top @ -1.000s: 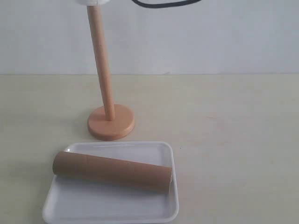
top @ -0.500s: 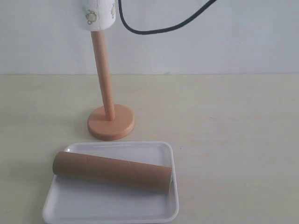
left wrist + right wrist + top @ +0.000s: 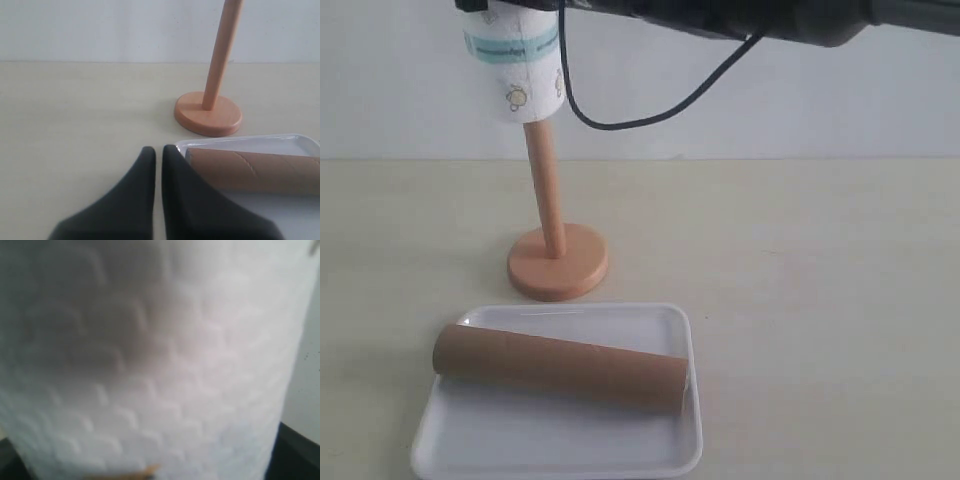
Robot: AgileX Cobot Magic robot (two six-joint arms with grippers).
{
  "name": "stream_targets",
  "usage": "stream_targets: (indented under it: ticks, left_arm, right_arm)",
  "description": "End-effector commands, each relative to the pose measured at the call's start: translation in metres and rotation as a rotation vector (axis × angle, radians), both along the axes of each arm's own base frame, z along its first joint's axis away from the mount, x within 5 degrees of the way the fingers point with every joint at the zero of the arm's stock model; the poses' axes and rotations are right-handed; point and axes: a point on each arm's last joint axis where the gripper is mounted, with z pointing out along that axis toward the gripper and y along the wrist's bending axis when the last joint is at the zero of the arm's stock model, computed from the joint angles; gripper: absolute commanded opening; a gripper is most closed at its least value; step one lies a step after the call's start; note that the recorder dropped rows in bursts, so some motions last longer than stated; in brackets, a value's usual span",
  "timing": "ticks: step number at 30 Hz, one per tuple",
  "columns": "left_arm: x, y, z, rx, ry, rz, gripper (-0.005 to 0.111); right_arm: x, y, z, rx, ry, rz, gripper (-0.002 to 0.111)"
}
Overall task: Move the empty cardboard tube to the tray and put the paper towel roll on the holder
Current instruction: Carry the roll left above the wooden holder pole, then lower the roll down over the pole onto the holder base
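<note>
Holds, with right pincer (image 3: 516, 6) spread wide, thick white embossed paper towel roll (image 3: 515, 72), threaded over the top of light wooden holder (image 3: 557, 265), well above its base. Shows left pincer (image 3: 158, 148) shut, empty, near flat white plastic tray (image 3: 550, 452) bearing slim brown cardboard tube (image 3: 560, 368).

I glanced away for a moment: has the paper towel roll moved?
Yes. The paper towel roll has come lower down the post of the holder, toward its round base; its teal band now shows.
</note>
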Motion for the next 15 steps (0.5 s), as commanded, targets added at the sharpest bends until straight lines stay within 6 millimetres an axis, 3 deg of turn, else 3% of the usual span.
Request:
stream_targets:
  ticks: [1,15]
  left_arm:
    - [0.000,0.000,-0.001,-0.004,0.001,-0.005,0.004]
    - [0.000,0.000,-0.001,-0.004,0.001,-0.005,0.004]
  right_arm:
    - [0.000,0.006,-0.003,0.008,-0.007,0.041,0.000]
    - [0.014,0.020,-0.052,-0.040,0.079,0.050,0.000]
